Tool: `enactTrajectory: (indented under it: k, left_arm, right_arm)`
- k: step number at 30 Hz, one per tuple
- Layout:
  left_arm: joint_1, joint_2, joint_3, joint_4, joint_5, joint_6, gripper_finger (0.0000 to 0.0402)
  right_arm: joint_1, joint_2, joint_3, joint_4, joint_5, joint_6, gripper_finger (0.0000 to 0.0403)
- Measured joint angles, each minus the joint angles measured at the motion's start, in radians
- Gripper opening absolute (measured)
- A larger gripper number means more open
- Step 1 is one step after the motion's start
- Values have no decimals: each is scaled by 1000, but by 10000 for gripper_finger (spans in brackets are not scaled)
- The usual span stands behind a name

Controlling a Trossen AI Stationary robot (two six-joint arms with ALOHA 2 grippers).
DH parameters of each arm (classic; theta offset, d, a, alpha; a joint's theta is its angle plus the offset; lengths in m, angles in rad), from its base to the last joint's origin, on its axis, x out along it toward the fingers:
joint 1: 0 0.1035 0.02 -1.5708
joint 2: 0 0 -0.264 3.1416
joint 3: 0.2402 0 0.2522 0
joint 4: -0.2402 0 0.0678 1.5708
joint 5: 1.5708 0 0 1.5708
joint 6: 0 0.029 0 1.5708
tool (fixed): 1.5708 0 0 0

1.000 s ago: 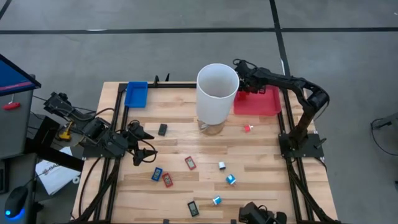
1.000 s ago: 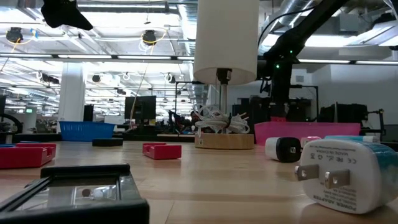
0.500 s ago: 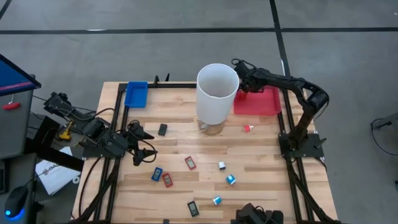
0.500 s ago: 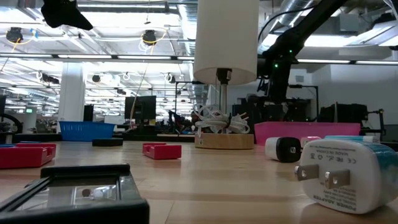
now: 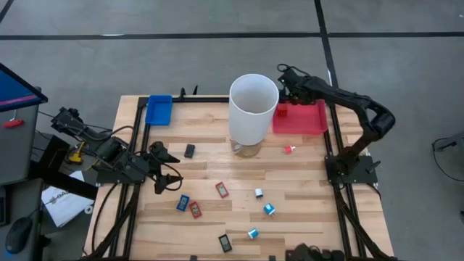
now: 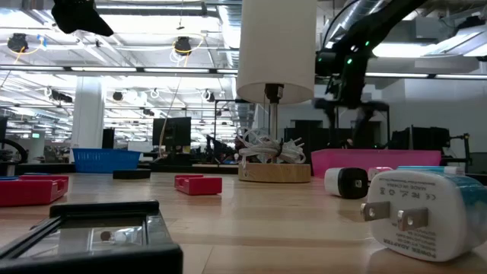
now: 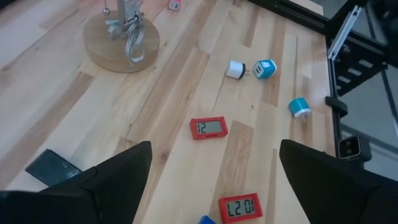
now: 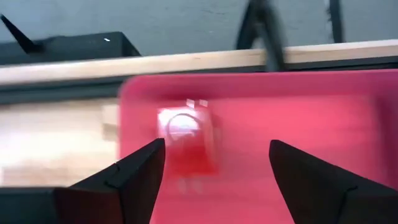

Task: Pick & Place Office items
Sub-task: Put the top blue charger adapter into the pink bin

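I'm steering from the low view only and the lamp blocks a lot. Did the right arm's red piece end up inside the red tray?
Observer: Yes. A red piece lies in the red tray, in the corner by the lamp shade.
Operator: Is the gripper clear of it?
Observer: The right gripper is open, over the tray's far edge, holding nothing.
Operator: And the left arm?
Observer: The left gripper waits open at the table's left side, above bare wood.

Even overhead light, soft shadows; the right wrist view is motion-blurred, and the low view's foreground is unfocused.
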Motion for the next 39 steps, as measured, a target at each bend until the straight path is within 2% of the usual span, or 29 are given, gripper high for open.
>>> enactTrajectory:
  k: [4, 8, 13, 16, 22, 26, 29, 35, 37, 39]
  left_arm:
    - [0, 0, 0, -13, -1, 29, 351]
    - [0, 0, 0, -37, 10, 32, 351]
    - [-8, 5, 0, -37, 54, 34, 351]
    - [-53, 23, 0, -37, 85, 54, 351]
    - [-174, 142, 0, -41, 245, 47, 351]
    - [-230, 241, 0, -31, 291, -11, 351]
    - [-231, 278, 0, 8, 246, -114, 351]
    - [-229, 202, 0, 1, -9, -396, 351]
    - [-219, 172, 0, -15, -8, -403, 351]
    - [-203, 164, 0, -12, 36, -350, 351]
  right_arm:
    - [42, -90, -2, -139, 20, -35, 280]
    - [163, -206, -58, -162, 4, 11, 280]
    - [438, -342, -162, -180, 7, 214, 281]
    - [635, -403, -219, -176, 29, 383, 281]
    - [1006, -460, -244, -172, 168, 705, 281]
    - [1206, -462, -244, -150, 286, 886, 281]
    - [1327, -449, -244, -131, 358, 1009, 281]
    - [1472, -405, -244, -95, 496, 1163, 281]
    - [1492, -392, -244, -92, 507, 1174, 281]
    - [1501, -379, -244, -90, 507, 1173, 281]
